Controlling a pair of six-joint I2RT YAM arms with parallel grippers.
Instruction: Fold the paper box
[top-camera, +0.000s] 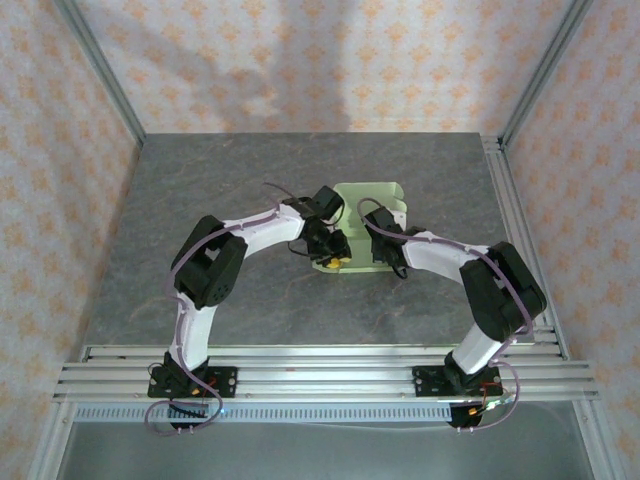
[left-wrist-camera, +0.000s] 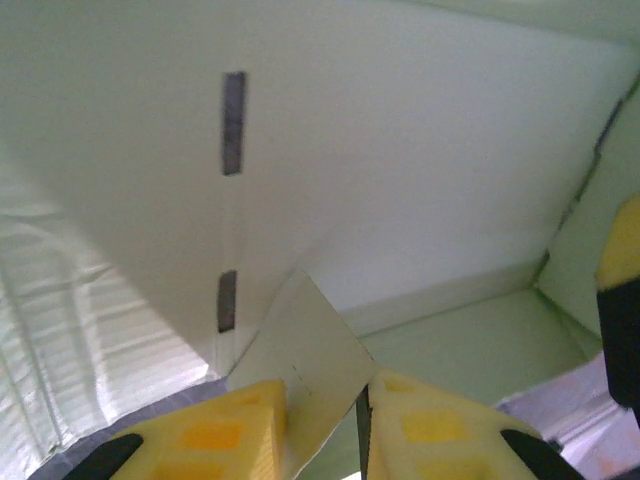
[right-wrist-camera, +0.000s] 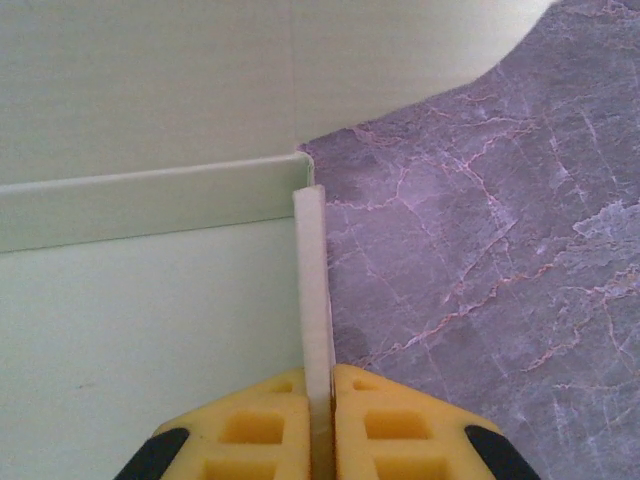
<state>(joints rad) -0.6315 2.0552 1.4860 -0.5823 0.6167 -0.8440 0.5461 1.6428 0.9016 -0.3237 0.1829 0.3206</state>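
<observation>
The paper box (top-camera: 368, 205) is pale green card and lies mid-table with its walls partly raised. My left gripper (top-camera: 333, 255) is at its near left corner. In the left wrist view a slanted flap (left-wrist-camera: 305, 350) sits between the yellow pads of that gripper (left-wrist-camera: 325, 395), with the box's panel (left-wrist-camera: 400, 150) behind. My right gripper (top-camera: 385, 245) is at the near right side. Seen from the right wrist, that gripper (right-wrist-camera: 320, 375) is shut on an upright side wall (right-wrist-camera: 312, 270), with the box's floor (right-wrist-camera: 150, 320) to its left.
The grey marbled table (top-camera: 250, 180) stretches to the left and far side of the box, and bare table (right-wrist-camera: 480, 250) lies right of the held wall. Aluminium rails (top-camera: 320, 365) run along the near edge. Frame posts (top-camera: 105, 75) and patterned walls close in the sides.
</observation>
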